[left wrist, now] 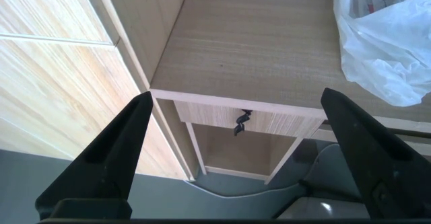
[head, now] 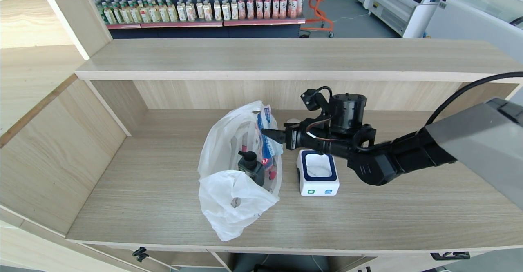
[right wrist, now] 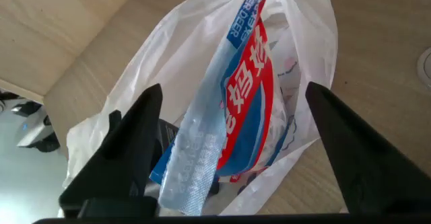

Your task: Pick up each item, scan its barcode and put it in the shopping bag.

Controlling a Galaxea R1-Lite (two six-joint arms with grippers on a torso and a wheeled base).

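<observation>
Light wood-grain checkout counter (head: 367,215), stocked shelves behind. Thin white plastic shopping bag (head: 229,198) stands open mid-counter, with a white blue-rimmed scanner box (head: 318,173) just beside it. Right gripper (head: 273,135) is at the bag's mouth, fingers spread, gripping nothing (blue-red clear-plastic packet (right wrist: 236,116) sits in the bag right in front). Black pump-top bottle (head: 250,163) is also inside. Left gripper (left wrist: 237,96) is spread wide, off the counter's front edge.

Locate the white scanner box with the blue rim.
In the head view, the white scanner box with the dark blue rim stands on the wooden counter, right of centre, close beside the white plastic shopping bag.
</observation>
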